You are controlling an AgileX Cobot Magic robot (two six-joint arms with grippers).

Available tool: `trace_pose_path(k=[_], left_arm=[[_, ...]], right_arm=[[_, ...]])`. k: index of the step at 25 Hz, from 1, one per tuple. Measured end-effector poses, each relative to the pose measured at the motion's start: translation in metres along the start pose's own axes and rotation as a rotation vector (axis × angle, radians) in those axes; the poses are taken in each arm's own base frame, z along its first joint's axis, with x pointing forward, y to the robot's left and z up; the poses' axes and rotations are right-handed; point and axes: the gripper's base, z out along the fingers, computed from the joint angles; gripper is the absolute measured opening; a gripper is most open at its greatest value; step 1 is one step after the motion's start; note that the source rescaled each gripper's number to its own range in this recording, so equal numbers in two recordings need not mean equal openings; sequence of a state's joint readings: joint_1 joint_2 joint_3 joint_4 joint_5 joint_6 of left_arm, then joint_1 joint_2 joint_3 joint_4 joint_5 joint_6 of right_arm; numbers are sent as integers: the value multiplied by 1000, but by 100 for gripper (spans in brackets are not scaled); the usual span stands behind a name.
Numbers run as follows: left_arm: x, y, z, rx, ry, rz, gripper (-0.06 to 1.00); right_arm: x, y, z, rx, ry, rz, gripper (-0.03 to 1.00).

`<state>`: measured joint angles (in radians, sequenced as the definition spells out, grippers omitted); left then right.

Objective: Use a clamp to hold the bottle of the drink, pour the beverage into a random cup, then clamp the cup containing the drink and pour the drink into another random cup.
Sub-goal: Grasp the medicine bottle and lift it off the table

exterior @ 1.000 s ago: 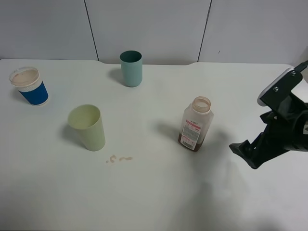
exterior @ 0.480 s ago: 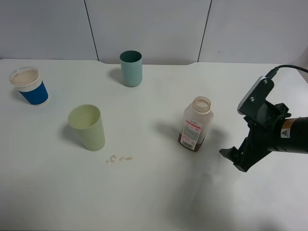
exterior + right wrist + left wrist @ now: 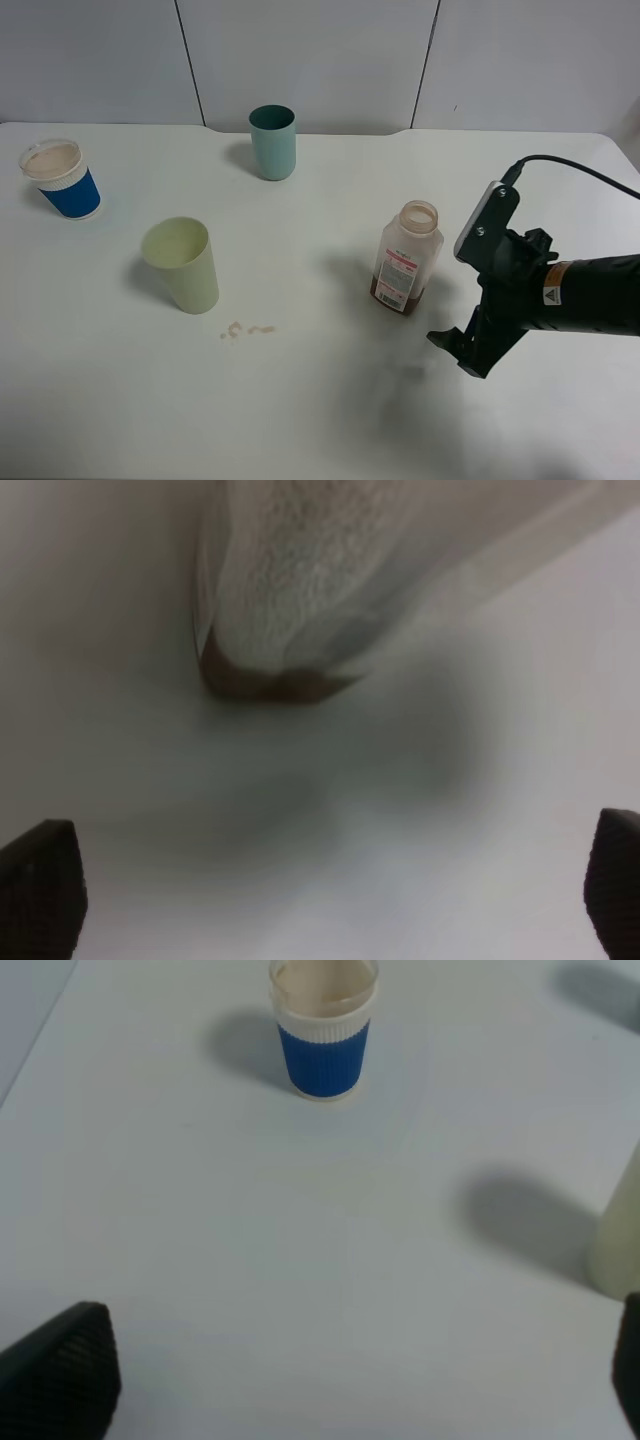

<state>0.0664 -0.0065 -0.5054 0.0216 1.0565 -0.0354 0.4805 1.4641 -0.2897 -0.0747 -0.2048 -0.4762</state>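
Exterior high | right end effector [image 3: 462,352] spread, near bottle [image 3: 408,258] | left end effector [image 3: 345,1370] spread | pale tumbler [image 3: 183,265] well apart

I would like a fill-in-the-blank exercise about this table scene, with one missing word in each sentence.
1. The bottle stands upright with ___ cap on its neck.
2. The number of cups on the table is ___.
3. The right gripper, beside the bottle, is ___ and holds nothing.
4. The cup with the white rim band has a ___ body.

Missing words: no; three; open; blue.
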Motion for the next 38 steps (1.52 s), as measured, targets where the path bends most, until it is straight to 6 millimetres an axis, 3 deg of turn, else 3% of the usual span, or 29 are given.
trace_pose_path(k=[11, 28, 38], left_arm=[[0, 0, 0, 0, 0, 1, 100], [0, 0, 0, 0, 0, 1, 100], [0, 0, 0, 0, 0, -1, 100]], right_arm=[[-9, -1, 20, 24, -164, 230, 100], [-3, 14, 48, -69, -238, 253, 100], [-7, 13, 48, -55, -306, 226, 100]])
